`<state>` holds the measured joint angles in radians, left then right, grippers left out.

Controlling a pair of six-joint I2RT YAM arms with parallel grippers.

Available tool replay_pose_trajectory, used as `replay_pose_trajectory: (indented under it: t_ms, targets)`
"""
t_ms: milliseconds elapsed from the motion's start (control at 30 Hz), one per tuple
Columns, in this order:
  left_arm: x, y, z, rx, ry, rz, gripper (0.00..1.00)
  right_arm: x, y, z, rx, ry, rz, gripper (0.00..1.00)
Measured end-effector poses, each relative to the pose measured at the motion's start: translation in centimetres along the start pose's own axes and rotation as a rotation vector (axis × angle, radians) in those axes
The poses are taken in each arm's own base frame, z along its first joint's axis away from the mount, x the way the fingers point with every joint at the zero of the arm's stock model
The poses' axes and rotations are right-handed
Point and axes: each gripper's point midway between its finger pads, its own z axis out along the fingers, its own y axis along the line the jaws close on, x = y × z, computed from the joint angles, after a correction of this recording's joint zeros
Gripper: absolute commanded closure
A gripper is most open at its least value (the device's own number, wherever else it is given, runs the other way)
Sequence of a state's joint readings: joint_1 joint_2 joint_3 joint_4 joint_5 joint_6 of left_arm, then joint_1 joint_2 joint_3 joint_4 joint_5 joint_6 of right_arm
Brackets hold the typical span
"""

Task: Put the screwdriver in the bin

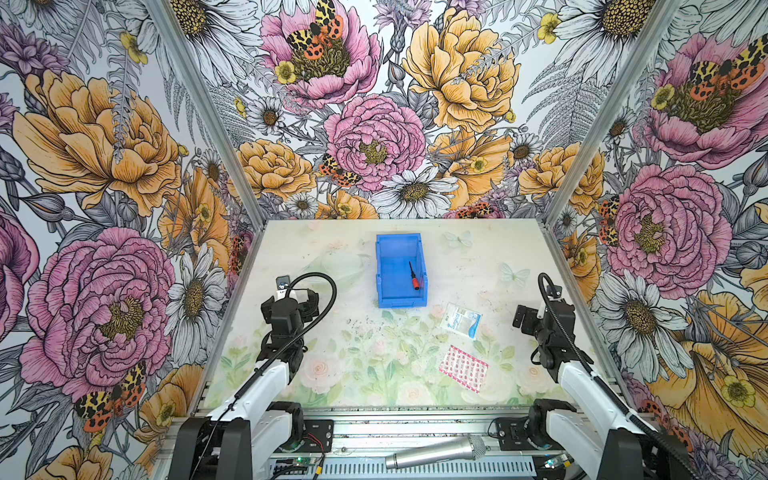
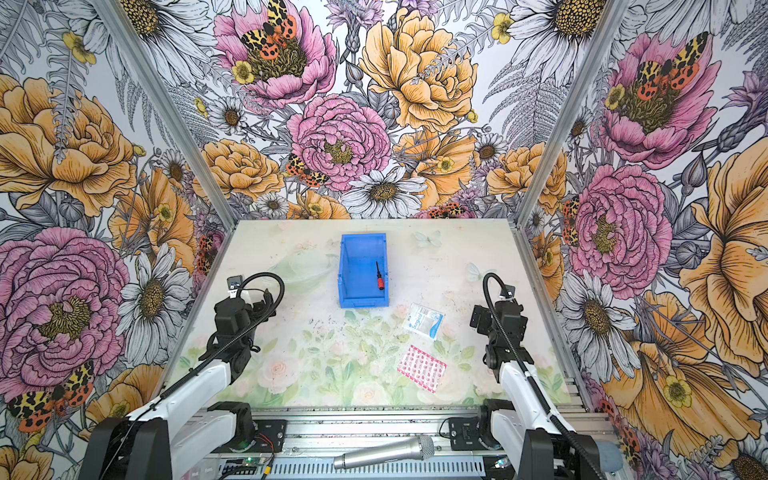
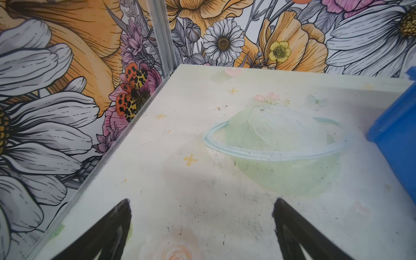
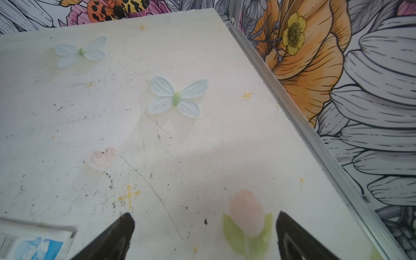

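My left gripper [image 3: 202, 225] stands spread wide with nothing between its black fingers [image 3: 105, 231]. It hangs over a bare, scuffed part of the table [image 1: 332, 257], above a faded ringed-planet print. At the edge of the left wrist view I see the outer wall of the bin [image 3: 396, 135], apart from my fingers.

My right gripper [image 4: 204, 234] is also spread and empty. Its fingers [image 4: 297, 238] straddle a pale tulip print near the table's right edge. A corner of a white and blue packet [image 4: 33, 243] lies on the table just beside one of them.

In both top views each gripper sits on its own side of the table, well apart from the bin [image 1: 380, 266] [image 2: 343, 266]. The bin rests toward the far middle of the table, with its lowered end facing my bases.

The screwdriver [image 1: 413, 275] [image 2: 379, 275] lies flat on the bin's floor, close to the right wall. Its red handle is toward the lowered end and its thin black shaft points toward the far wall, slightly slanted.

The packet [image 1: 461, 321] lies on the table on the near side of the bin, to its right. A pink-patterned sheet [image 1: 463, 368] lies nearer my bases. A silver microphone [image 1: 436, 453] rests on the metal rail between my bases.
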<state>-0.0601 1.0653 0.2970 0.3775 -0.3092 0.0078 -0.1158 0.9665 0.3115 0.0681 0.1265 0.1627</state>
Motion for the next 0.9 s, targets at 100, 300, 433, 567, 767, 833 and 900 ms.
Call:
replay_pose_trajectory:
  t_ms: [100,300,433,567,767,833,900]
  targets:
    - [1.0,-1.2,1.4,0.050,0.021,0.010,0.01,-0.8,0.4,0.8,-0.019,-0.032,0.006,0.01]
    - [0.5,-2.9,4.3,0.106,0.011,0.023,0.01,-0.7,1.3,2.6,-0.065,-0.038,0.009,0.01]
    - [0.0,-3.5,5.7,0.128,-0.028,0.011,0.01,-2.1,1.6,3.9,-0.069,-0.087,0.023,0.01]
    - [0.4,-3.3,6.3,0.133,-0.027,0.005,0.01,-3.9,1.9,5.4,-0.077,-0.136,0.041,0.01]
    - [-0.8,-2.9,6.2,0.140,-0.079,-0.019,0.01,-5.5,2.1,6.1,-0.084,-0.199,0.053,0.00]
    - [-0.9,-3.0,6.2,0.146,-0.085,-0.020,0.01,-5.6,2.3,6.3,-0.091,-0.198,0.052,0.01]
    - [-1.1,-3.2,6.2,0.157,-0.092,-0.020,0.02,-5.8,2.4,6.3,-0.099,-0.205,0.051,0.00]
